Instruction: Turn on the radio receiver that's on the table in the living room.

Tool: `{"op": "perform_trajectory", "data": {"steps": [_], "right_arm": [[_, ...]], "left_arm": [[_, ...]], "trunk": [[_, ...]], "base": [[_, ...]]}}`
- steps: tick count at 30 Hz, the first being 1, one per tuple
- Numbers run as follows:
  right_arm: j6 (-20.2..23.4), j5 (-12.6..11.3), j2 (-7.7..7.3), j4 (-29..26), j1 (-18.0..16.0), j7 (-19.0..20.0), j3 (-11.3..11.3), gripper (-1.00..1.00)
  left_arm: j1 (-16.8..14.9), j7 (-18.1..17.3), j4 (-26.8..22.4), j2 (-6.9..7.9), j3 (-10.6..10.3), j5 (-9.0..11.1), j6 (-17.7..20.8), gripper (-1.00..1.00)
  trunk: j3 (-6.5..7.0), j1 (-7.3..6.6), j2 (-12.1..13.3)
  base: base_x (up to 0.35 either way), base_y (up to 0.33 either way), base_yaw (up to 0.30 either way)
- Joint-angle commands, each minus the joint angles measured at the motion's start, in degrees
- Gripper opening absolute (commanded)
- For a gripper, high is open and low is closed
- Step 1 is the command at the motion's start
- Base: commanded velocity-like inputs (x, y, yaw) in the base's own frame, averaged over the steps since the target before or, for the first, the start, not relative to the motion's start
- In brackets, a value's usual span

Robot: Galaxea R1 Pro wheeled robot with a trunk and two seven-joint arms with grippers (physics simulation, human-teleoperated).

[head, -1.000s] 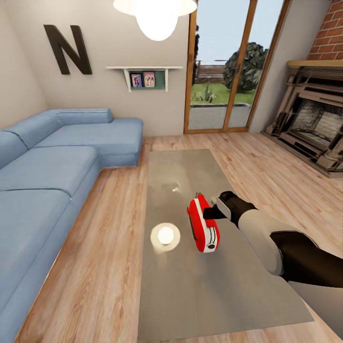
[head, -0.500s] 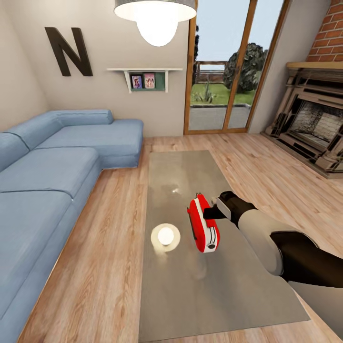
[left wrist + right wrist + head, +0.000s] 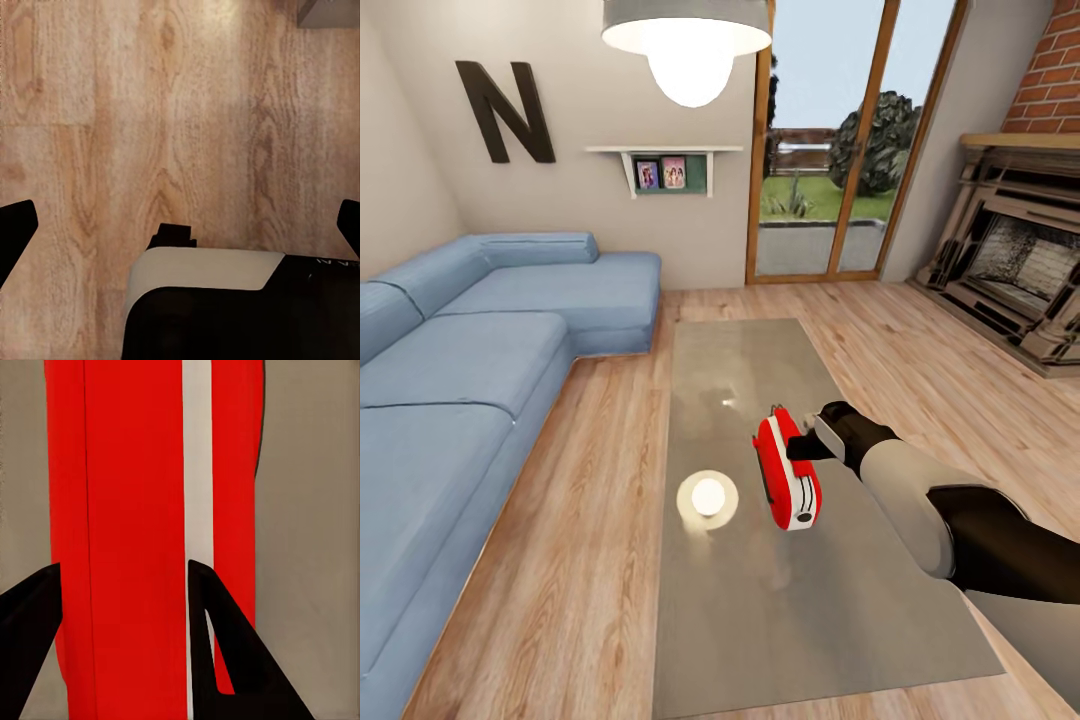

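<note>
The red radio receiver (image 3: 787,475) with white trim is held edge-on above the glossy grey-beige table (image 3: 760,620), a little right of its middle. My right gripper (image 3: 800,447) holds it from the right, its dark fingers against the radio's side. In the right wrist view the radio (image 3: 142,510) shows as a red band with a white stripe, and my right gripper (image 3: 124,562) is closed on it, a finger on each side. My left gripper (image 3: 187,206) is open over bare wooden floor.
A blue sectional sofa (image 3: 480,360) runs along the left of the table. The brick fireplace (image 3: 1020,270) is at the right, glass doors (image 3: 830,150) behind. A ceiling lamp (image 3: 688,45) hangs overhead; its reflection (image 3: 707,497) glows on the tabletop.
The head view has shifted slightly, so more of the lamp shade shows at the top. The right arm and the radio keep their places.
</note>
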Motion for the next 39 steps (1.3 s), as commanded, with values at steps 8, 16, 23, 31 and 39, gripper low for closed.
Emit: {"op": "perform_trajectory", "data": {"steps": [8,16,23,31,39], "right_arm": [[0.0,0.0,0.00,0.0,0.0,0.0,-0.1,-1.00],[0.0,0.0,0.00,0.0,0.0,0.0,-0.1,-1.00],[0.0,0.0,0.00,0.0,0.0,-0.1,-0.1,-1.00],[0.0,0.0,0.03,0.0,0.0,-0.1,-0.1,-1.00],[-0.1,0.0,0.06,0.0,0.0,-0.1,-0.1,-1.00]], "left_arm": [[0.0,0.0,0.0,0.07,0.0,0.0,0.1,1.00],[0.0,0.0,0.0,0.09,0.0,0.0,0.2,1.00],[0.0,0.0,0.0,0.09,0.0,-0.2,0.2,1.00],[0.0,0.0,0.0,0.09,0.0,-0.2,0.2,1.00],[0.0,0.0,0.0,0.09,0.0,-0.2,0.2,1.00]], "trunk": [[1.44,-1.76,3.2],[2.88,-3.52,6.4],[4.14,-5.06,9.2],[5.57,-6.82,12.4],[7.01,-8.57,15.7]], "base": [[0.000,0.000,0.000],[0.000,0.000,0.000],[0.000,0.000,0.000],[0.000,0.000,0.000],[0.000,0.000,0.000]]}}
